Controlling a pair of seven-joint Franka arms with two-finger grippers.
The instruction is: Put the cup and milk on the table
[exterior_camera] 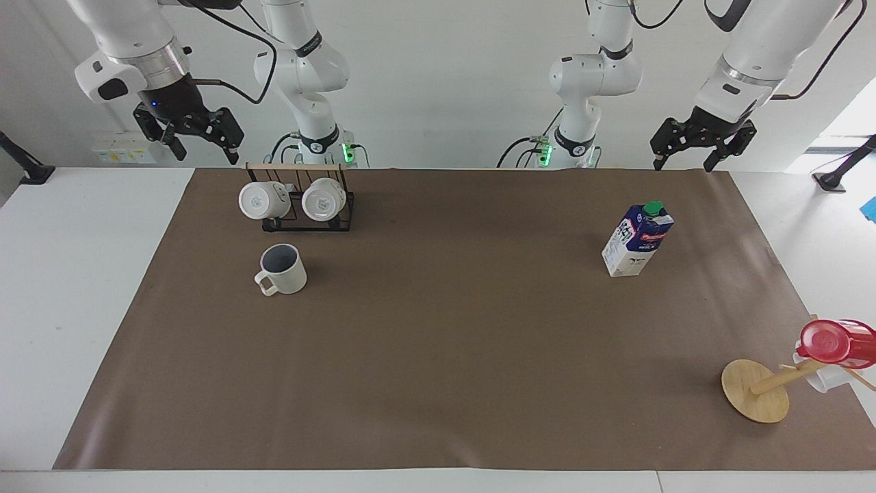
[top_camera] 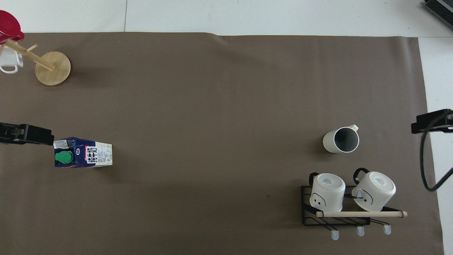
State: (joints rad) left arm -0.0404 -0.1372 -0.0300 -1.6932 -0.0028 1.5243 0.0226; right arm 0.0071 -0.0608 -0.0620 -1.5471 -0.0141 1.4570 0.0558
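Your cup [exterior_camera: 282, 269] stands upright on the brown paper of the bench [exterior_camera: 68, 274], toward the right arm's end, just farther from the robots than the black wire rack [exterior_camera: 301, 205] that holds two white mugs [exterior_camera: 263, 200]. The milk [exterior_camera: 638, 239] stands upright, well apart from the cup, toward the left arm's end. Both look placed, so the risk now lies in any further motion.

The right claw [exterior_camera: 195, 133] hangs raised over the middle of the bench's depth, near the rack; its jaws stand wide and it grips nothing. The left claw [exterior_camera: 698, 140] hangs over the middle of the bench's depth toward its own arm's end, equally wide and empty.

If you bring the right arm down, watch the rack: a low sweep could clip its wooden rail or knock a mug loose onto the cup. The carton is tall and narrow, so a brush from the left arm would likely tip it. The wooden stand [exterior_camera: 756, 390] with the red cup [exterior_camera: 831, 341] stands upright at the paper's edge, but neither arm is near it.
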